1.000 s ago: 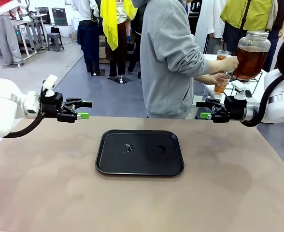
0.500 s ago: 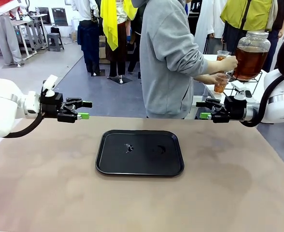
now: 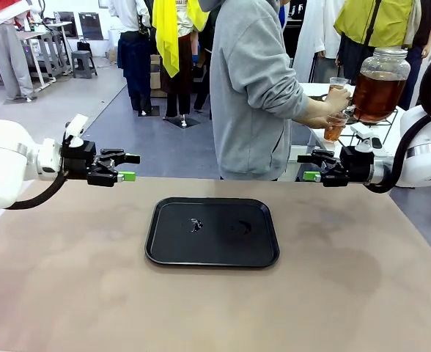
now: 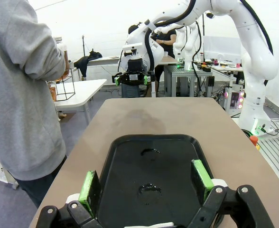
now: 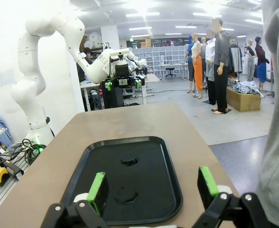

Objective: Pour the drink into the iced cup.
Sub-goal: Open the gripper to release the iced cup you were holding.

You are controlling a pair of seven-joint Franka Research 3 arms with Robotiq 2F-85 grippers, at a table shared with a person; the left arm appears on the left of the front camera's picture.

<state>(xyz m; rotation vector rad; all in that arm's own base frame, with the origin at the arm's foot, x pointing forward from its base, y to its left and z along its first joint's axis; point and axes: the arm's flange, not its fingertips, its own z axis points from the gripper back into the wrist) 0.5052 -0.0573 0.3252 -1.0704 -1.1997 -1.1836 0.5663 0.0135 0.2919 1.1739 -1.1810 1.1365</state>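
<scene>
While both my arms hover level above the near edges of the table (image 3: 69, 293), my left gripper (image 3: 130, 166) has its green-padded fingers spread apart with nothing between them. My right gripper (image 3: 308, 167) is spread the same way, also holding nothing. They face each other from opposite sides, well apart, with the black tray (image 3: 212, 232) flat on the table between them. A few small wet marks sit on the tray's surface.

From my left wrist I look along my pads (image 4: 88, 186) over the tray (image 4: 125, 156) toward my other gripper (image 4: 130, 78) at the far end. From my right wrist the pads (image 5: 97, 186) frame the tray (image 5: 172, 190) the same way, with my left gripper (image 5: 122, 84) beyond it.

Past the far edge a person in a grey hoodie (image 3: 252, 88) stands turned toward a side table behind my right arm. On a wire stand there sits the jar (image 3: 379, 82), and the drink (image 3: 377, 95) fills most of it. One hand (image 3: 338, 98) reaches to the base of the jar; the other holds a cup (image 3: 335, 127) just beneath, with amber liquid in it. I cannot tell whether it holds ice. Another cup (image 3: 337, 83) stands close behind.
</scene>
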